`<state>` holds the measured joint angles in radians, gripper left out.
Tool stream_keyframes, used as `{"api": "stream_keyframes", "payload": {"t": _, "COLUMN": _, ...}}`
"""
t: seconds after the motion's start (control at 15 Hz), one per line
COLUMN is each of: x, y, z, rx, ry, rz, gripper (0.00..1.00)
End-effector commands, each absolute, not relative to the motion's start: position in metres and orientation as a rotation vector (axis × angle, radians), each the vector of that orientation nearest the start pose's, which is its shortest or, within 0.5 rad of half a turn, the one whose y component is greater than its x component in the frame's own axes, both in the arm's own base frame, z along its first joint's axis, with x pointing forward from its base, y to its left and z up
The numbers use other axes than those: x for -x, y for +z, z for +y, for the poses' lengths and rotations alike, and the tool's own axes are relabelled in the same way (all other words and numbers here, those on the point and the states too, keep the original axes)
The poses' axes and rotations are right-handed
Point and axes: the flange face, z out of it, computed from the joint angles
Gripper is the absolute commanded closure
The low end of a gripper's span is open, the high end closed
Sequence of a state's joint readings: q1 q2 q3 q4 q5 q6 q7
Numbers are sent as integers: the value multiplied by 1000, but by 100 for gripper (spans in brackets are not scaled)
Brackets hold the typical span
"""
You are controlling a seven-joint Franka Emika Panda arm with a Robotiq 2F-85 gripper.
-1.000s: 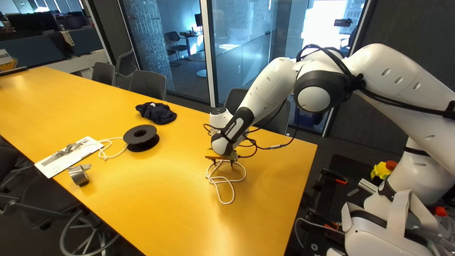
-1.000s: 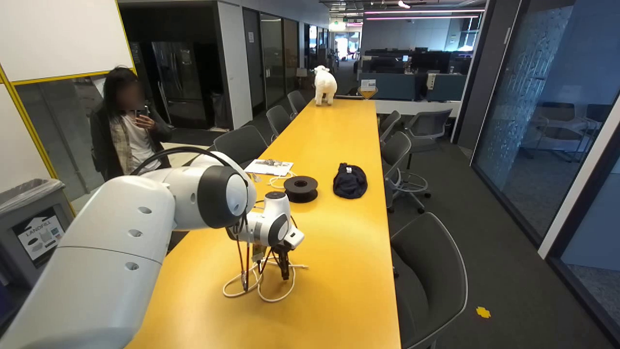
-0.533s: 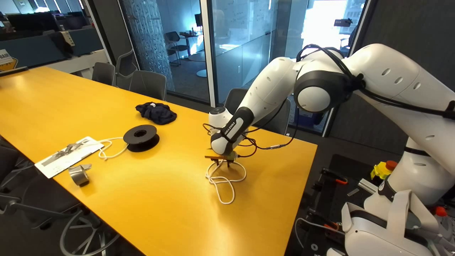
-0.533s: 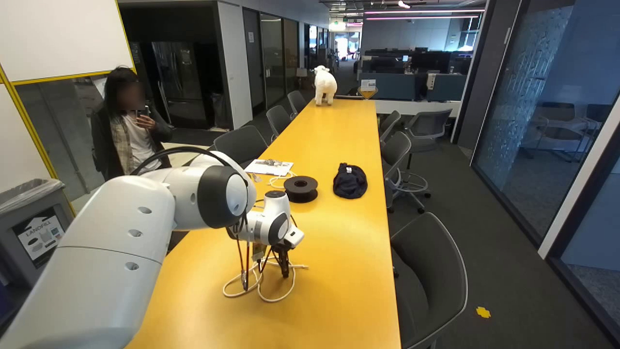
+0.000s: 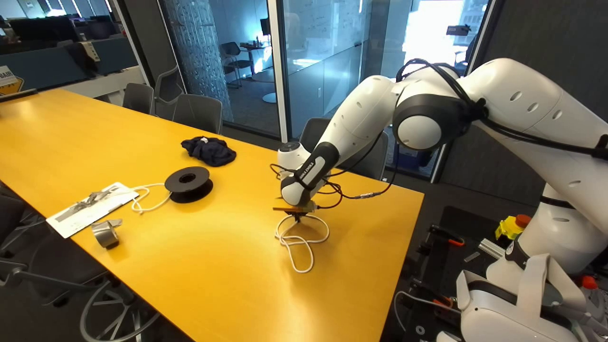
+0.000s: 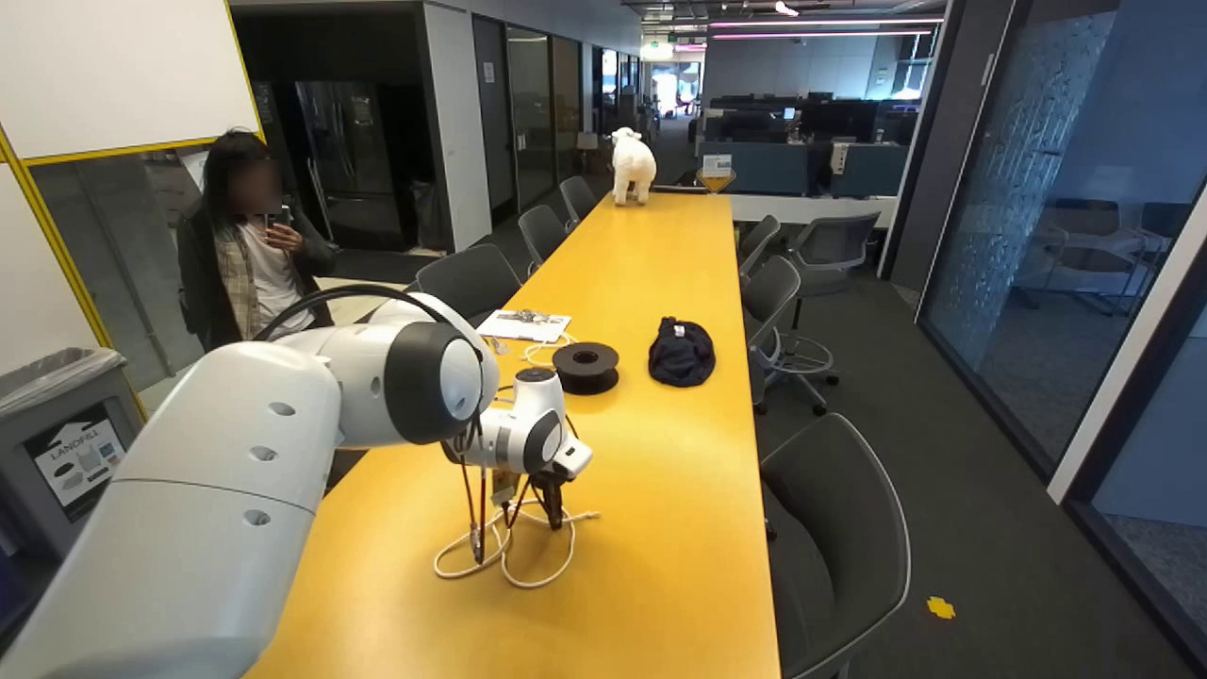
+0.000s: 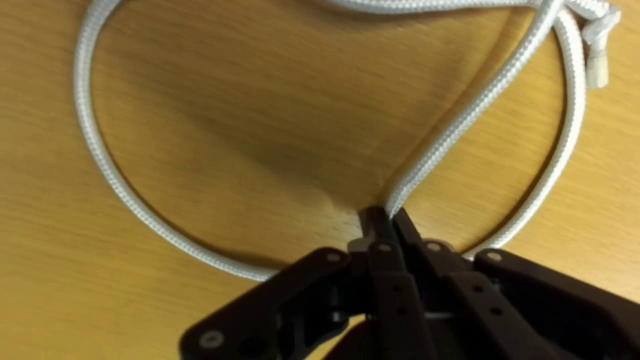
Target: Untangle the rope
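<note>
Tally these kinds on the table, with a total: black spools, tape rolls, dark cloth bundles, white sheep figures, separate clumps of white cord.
Black spool: 1
Tape roll: 1
Dark cloth bundle: 1
White sheep figure: 1
White cord clumps: 2 (the rope between the fingers; the loose cord by the spool)
Total: 6

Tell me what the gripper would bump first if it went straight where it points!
Probably the table: the gripper, pinching the rope, points down at it, though the gap is unclear.
</note>
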<state>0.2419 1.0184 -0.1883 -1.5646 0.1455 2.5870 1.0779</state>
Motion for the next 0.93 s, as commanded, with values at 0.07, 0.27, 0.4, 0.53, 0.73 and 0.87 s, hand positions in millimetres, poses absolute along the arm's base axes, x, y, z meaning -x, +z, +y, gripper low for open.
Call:
{"api": "stream_keyframes", "payload": {"t": 0.07, "x": -681, "y": 52, "z": 47, "rx": 2781, "ry": -115, "rz": 1617, "gripper": 99}}
{"api": "stream_keyframes", "payload": {"t": 0.27, "x": -684, "y": 58, "z": 51, "rx": 2792, "ry": -124, "rz": 1597, "gripper": 99}}
{"api": "stream_keyframes", "payload": {"t": 0.4, "x": -687, "y": 67, "z": 57, "rx": 2814, "ry": -149, "rz": 1570, "gripper": 99}}
{"api": "stream_keyframes", "payload": {"t": 0.53, "x": -691, "y": 79, "z": 68, "rx": 2837, "ry": -198, "rz": 1528, "gripper": 99}}
{"api": "stream_keyframes", "payload": {"t": 0.73, "x": -698, "y": 94, "z": 98, "rx": 2895, "ry": -255, "rz": 1407, "gripper": 99}}
{"api": "stream_keyframes", "payload": {"t": 0.87, "x": -699, "y": 97, "z": 123, "rx": 2932, "ry": -271, "rz": 1322, "gripper": 99}}
